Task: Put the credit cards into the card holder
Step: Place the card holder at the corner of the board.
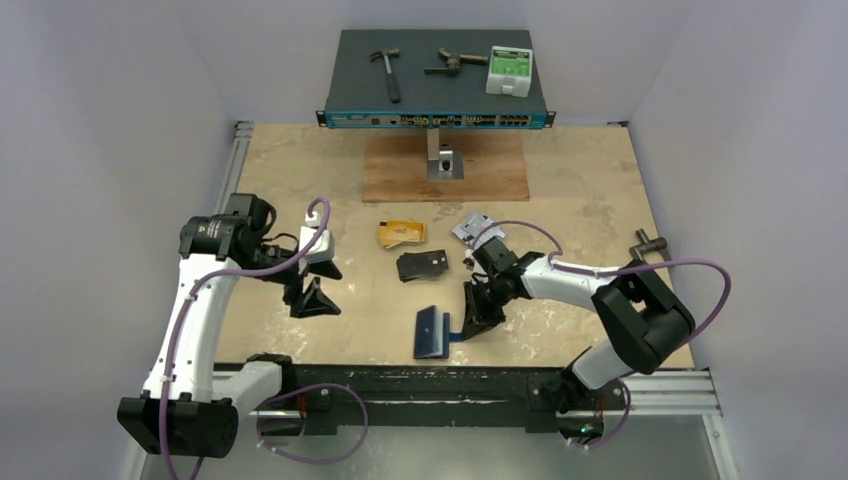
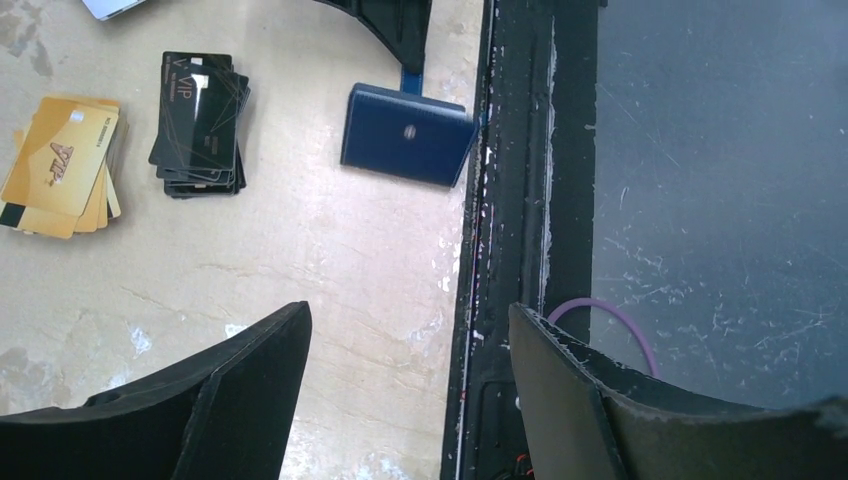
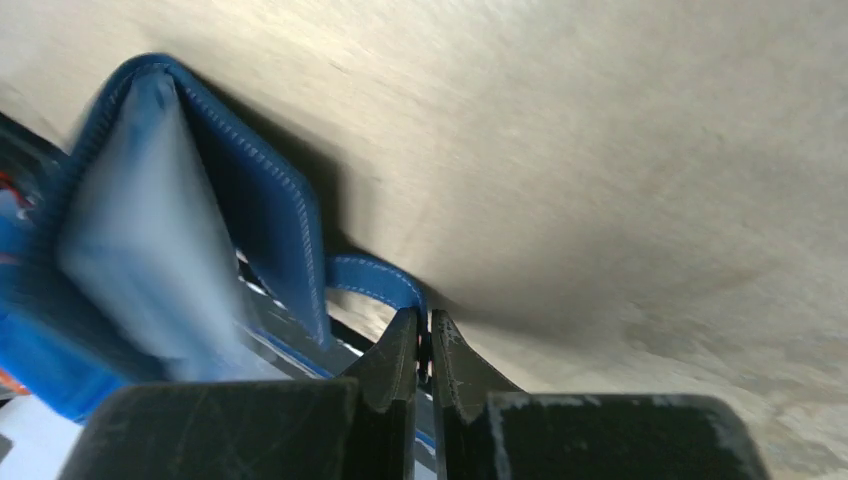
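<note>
Presently my right jaws grip the navy-blue folding card holder (image 1: 432, 332) by its snap tab (image 3: 375, 275), probably to open it; left jaws hang released.

The left pincer (image 2: 408, 325) hangs agape over the desk's (image 2: 340, 250) near edge. The card holder (image 2: 408, 134) lies beside that edge (snap upward). Farther off lie stacked black credit cards (image 2: 198, 122), then gold credit cards (image 2: 62, 165).

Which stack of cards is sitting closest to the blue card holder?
The black stack, lying just beyond the card holder. The gold stack and the silver-grey cards both lie farther back, past the black one.
</note>
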{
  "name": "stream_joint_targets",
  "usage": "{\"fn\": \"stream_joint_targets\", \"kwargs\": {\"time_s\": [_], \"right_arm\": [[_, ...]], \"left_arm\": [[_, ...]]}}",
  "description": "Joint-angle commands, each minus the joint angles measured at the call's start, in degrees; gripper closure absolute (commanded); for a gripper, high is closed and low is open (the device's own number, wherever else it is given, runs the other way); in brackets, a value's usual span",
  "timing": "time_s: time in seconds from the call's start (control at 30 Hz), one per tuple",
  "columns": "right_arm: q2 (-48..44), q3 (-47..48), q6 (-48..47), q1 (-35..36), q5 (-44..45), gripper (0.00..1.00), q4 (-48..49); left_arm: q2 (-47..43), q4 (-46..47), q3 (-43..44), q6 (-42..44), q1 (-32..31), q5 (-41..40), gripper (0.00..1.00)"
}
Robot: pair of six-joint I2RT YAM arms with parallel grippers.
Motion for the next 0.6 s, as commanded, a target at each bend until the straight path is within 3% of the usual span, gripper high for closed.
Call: {"fn": "stream_joint_targets", "kwargs": {"time_s": [0.0,0.1,0.2,0.3,0.4,0.57], "right_arm": [[-1.9,-1.6,-4.3,-0.2,4.3,1.0,-3.0],[-3.2,-0.8,-4.7,0.0,2.1,0.98,-2.7],[-6.5,1.8,-5.6,0.2,4.2,0.74,-5.9],[-10.0,5.7,-6.8,0.3,6.1,0.49,-9.8],[-12.2,9.9,-6.8,0.1,9.9,0.38,-12.4],[-11.4,17.6,-7.4,-0.8,15.6,0.25,-11.5]], "left_arm": [[0.2,-2.1,1.3,-0.4,0.3,4.0,0.29],[0.6,0.3,-0.4,-2.3,0.0,4.7,0.3],[0.7,4.9,-2.1,-5.8,-0.1,4.7,0.3],[0.2,16.2,-5.9,-16.8,-0.1,3.5,0.3],[0.8,27.9,-8.3,-28.1,-0.7,-0.5,0.29],[3.5,40.3,-10.5,-37.3,-4.1,-10.3,0.26]]}}
